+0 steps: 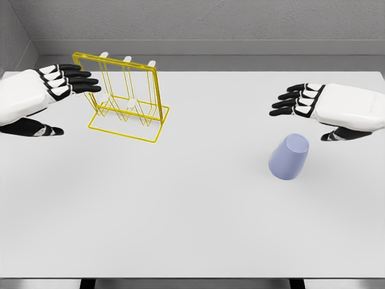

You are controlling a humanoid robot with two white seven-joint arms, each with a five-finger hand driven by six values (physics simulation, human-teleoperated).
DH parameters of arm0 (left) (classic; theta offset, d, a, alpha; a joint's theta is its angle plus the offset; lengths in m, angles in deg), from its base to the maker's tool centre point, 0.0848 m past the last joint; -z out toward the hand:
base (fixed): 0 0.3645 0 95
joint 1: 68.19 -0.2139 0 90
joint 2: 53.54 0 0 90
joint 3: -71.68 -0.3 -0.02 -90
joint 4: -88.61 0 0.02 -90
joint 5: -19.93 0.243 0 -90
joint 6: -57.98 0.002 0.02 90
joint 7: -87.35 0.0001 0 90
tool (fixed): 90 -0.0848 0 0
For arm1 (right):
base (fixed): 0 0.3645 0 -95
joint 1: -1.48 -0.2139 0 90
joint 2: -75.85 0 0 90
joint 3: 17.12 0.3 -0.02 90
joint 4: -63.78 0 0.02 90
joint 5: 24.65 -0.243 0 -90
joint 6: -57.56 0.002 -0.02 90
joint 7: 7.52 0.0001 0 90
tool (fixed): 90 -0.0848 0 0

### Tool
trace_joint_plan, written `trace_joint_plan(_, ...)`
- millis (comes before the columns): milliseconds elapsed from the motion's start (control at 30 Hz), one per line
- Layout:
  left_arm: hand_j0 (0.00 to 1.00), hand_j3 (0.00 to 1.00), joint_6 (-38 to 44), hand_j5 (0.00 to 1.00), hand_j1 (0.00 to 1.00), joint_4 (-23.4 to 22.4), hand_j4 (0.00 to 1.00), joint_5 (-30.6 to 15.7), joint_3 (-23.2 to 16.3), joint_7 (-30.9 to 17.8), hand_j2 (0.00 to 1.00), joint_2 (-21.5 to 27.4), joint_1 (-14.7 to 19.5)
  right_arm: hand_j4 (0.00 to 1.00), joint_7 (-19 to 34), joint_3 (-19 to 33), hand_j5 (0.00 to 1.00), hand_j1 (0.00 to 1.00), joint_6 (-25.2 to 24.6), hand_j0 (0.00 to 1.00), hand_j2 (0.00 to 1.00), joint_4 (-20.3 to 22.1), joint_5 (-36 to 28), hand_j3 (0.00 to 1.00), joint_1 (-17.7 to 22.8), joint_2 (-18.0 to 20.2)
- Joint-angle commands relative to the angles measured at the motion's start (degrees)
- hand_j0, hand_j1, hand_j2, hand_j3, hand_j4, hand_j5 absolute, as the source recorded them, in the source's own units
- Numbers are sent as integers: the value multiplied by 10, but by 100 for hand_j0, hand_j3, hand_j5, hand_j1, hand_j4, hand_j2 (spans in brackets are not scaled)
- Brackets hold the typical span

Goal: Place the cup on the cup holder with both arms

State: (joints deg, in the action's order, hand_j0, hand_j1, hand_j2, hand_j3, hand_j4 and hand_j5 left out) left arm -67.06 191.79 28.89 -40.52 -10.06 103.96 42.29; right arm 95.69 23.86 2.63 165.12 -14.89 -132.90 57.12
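Cup [289,157] stands upside down on surface [192,211], long axis near vertical, base tipped slightly away. Yellow cup holder [127,96] far left. Left hand [51,90] & right hand [322,108] both spread, holding nothing.

1. I see a pale lavender-blue cup [289,157], plain.
2. The cup holder [127,96] is bright yellow wire; its pegs look white, I think.
3. Both hands, left hand [45,90] and right hand [328,108], are white with black fingers.
4. The table [180,211] is plain white.
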Motion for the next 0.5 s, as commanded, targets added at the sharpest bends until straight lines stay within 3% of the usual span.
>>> trace_joint_plan(0, 100, 100, 0, 100, 100, 0, 100, -2, 1, 0, 100, -3, -1, 100, 0, 0, 100, 100, -1, 100, 100, 0, -4, 100, 0, 1)
trace_joint_plan(300, 100, 100, 0, 100, 100, 0, 100, 12, 1, 0, 100, -17, 0, 100, 2, -6, 100, 100, -1, 100, 100, 0, 43, 100, 0, -3)
trace_joint_plan(367, 100, 100, 0, 100, 100, 0, 100, 22, -2, 0, 100, -46, -2, 100, 51, -8, 100, 100, -1, 100, 100, 0, 42, 100, 2, -7)
trace_joint_plan(400, 100, 100, 0, 100, 100, 0, 100, 33, -3, -1, 100, -52, -2, 100, 52, -16, 100, 100, -1, 100, 100, 0, 42, 100, 2, -6)
trace_joint_plan(467, 100, 100, 0, 100, 100, -1, 100, 120, -2, -1, 100, -61, -3, 100, 50, -29, 100, 100, -1, 100, 100, 0, 40, 100, 3, -5)
